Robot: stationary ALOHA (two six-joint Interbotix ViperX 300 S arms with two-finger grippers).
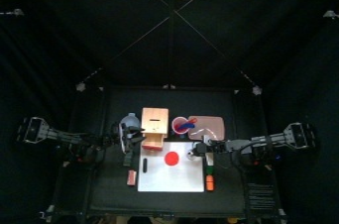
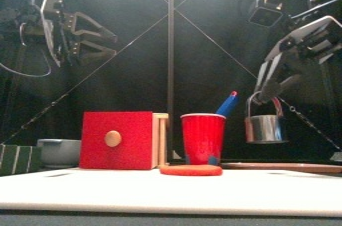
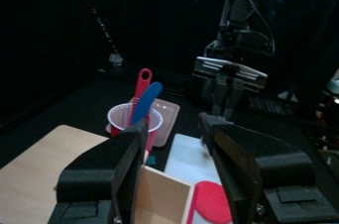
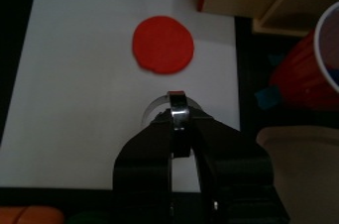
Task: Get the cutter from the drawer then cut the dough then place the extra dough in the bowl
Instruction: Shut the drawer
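Right claw (image 4: 176,121) pinching cutter (image 2: 265,128) handle (aloft over white board (image 4: 79,89), near red dough (image 4: 165,44)); left claw (image 3: 179,151) spread

- A robotics lab test booth rather than a real kitchen: black curtains (image 1: 169,20) close in the back and sides of a small black table (image 1: 239,109).
- Two black robot arms reach in over it, the left arm (image 1: 59,134) and the right arm (image 1: 272,141), one from each side.
- The kitchenware is play props: a white cutting board (image 1: 179,178), a pale wooden box (image 2: 120,140) with a red drawer front, a red cup (image 2: 203,137) holding toy knives (image 3: 149,101), and a disc of red dough (image 4: 165,44).
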